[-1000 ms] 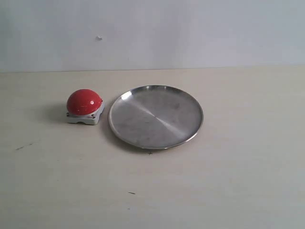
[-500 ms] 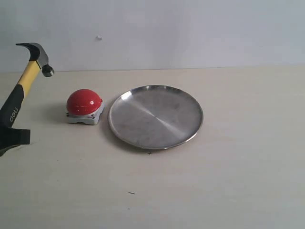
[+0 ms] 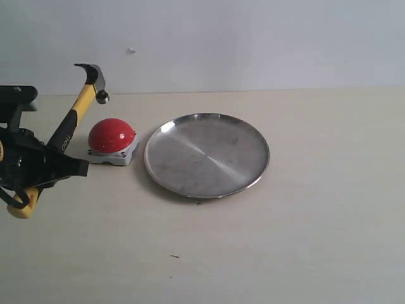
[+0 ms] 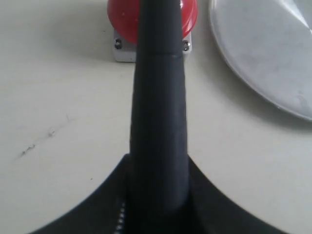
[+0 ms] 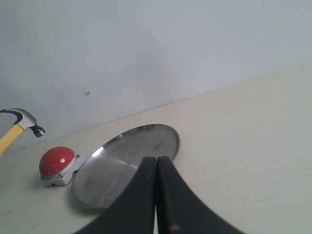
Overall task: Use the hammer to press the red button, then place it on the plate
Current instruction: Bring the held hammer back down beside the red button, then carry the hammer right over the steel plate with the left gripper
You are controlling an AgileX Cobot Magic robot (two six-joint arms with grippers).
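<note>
My left gripper [image 3: 44, 166] is shut on the hammer [image 3: 76, 117], gripping its black-and-yellow handle. The handle slants up to the right, and the dark head hangs just above and left of the red button [image 3: 112, 135]. The button sits on its light-grey base beside the silver plate [image 3: 247, 136]. In the left wrist view the black handle [image 4: 158, 112] runs straight out over the red button [image 4: 122, 19], with the plate [image 4: 263, 53] to one side. My right gripper [image 5: 157, 163] is shut on nothing and is out of the exterior view. Its camera shows the plate [image 5: 146, 141], the button [image 5: 56, 162] and the hammer [image 5: 22, 124].
The things rest on a pale beige table [image 3: 304, 240] with a plain light wall [image 3: 253, 44] behind. A few small dark marks [image 3: 174, 256] dot the tabletop in front of the plate.
The left arm has come in from the left edge with the hammer. The head has moved right, from well left of the button to just above its left side.
</note>
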